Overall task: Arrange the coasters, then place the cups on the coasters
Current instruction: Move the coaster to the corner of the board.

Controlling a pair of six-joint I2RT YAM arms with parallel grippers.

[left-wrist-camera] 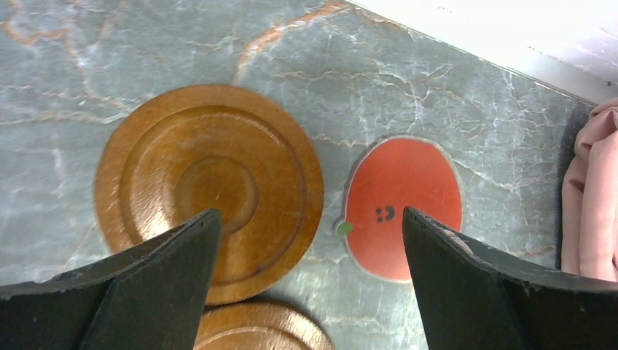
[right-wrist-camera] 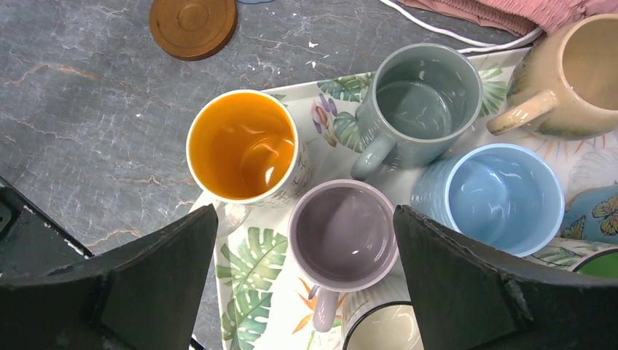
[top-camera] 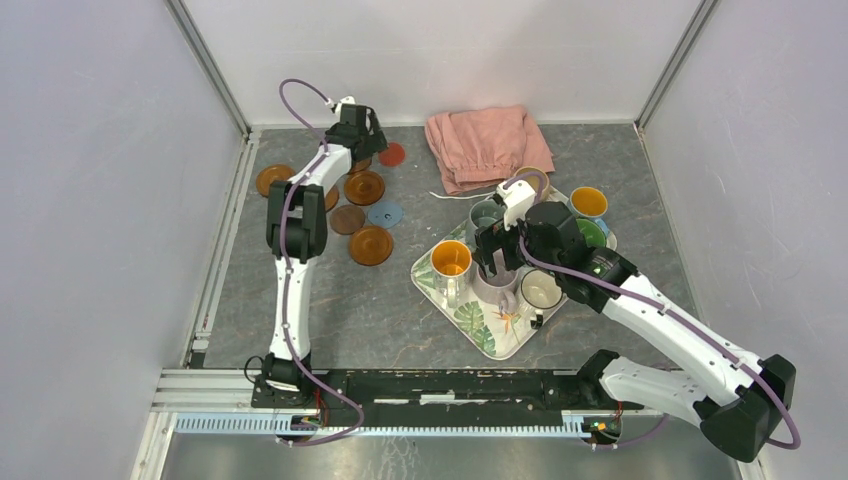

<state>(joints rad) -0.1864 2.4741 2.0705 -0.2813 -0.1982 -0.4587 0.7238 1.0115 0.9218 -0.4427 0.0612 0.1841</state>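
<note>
My left gripper gapes empty by the thin red round coaster; it looks light and slippery, so I'd pinch its rim.

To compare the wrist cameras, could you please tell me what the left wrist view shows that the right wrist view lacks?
Left wrist only: the red coaster. Right wrist only: the leaf tray carrying the lilac mug, orange-inside mug and grey-green mug. Both: the pink cloth, the grey table, a brown coaster, probably different ones.
</note>
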